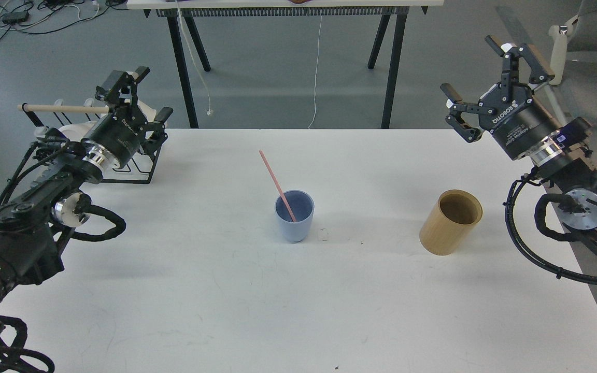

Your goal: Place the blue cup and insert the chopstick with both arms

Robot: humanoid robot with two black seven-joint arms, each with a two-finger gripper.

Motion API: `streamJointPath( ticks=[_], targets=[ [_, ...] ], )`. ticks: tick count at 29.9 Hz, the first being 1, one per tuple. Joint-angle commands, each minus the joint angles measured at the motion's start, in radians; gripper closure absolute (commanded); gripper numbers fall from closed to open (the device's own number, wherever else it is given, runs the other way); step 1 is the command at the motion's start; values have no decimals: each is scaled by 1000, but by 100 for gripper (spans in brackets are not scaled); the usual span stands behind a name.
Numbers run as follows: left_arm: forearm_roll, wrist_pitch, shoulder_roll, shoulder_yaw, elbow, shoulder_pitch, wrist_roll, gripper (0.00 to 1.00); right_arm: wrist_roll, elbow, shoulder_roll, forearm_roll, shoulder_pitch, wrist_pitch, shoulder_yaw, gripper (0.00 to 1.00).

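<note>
A blue cup (294, 216) stands upright near the middle of the white table (298, 290). A pink chopstick (276, 184) stands in it and leans up to the left. My left gripper (140, 96) is open and empty, raised over the table's far left corner by the rack. My right gripper (477, 70) is open and empty, raised beyond the table's far right corner, well away from the cup.
A tan wooden cylinder cup (451, 221) stands upright to the right of the blue cup. A black wire rack (138, 166) with a wooden dowel (62, 109) and white pieces sits at the far left corner. Another table's legs (184, 67) stand behind.
</note>
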Motion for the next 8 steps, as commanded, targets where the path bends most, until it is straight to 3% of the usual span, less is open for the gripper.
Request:
streamJointPath(
  ticks=[1, 8],
  targets=[
    [-1, 0, 1, -1, 0, 1, 0, 1, 0, -17, 18, 0, 1, 0, 18, 1],
    [-1, 0, -13, -4, 0, 1, 0, 1, 0, -57, 18, 0, 1, 0, 26, 1]
  ],
)
